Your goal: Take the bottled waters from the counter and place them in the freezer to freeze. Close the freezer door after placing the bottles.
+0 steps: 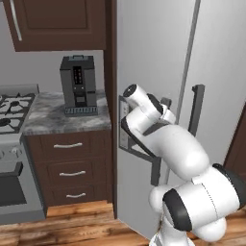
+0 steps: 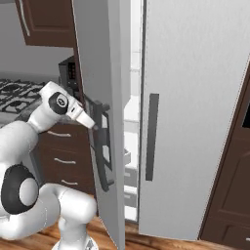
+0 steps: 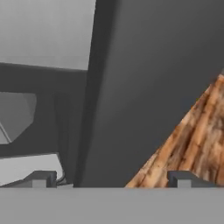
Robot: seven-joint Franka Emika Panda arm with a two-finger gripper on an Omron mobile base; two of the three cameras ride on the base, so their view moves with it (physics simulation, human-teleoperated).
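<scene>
- We see our fingers (image 3: 113,179) spread wide apart, with nothing held between them.
- Our hand (image 2: 93,124) is up against the long dark handle (image 2: 101,151) of the freezer door (image 2: 97,68).
- In the hand view, the dark handle (image 3: 131,87) runs up between our two finger tips, and the wooden floor (image 3: 192,135) shows off to one side.
- The freezer door (image 1: 149,72) stands partly open, swung out toward us.
- Through the gap we see the white inside of the freezer (image 2: 131,122), with shelves and drawers.
- The plain fridge door (image 2: 195,112) next to it is shut.
- The speckled worktop (image 1: 48,115) is left of the fridge, over dark brown drawers (image 1: 72,166).
- A dark coffee machine (image 1: 78,85) stands on the worktop, near the fridge.
- We cannot see the water bottles on the part of the worktop that shows.
- The gas stove (image 1: 13,110) sits at the far left, touching the worktop.
</scene>
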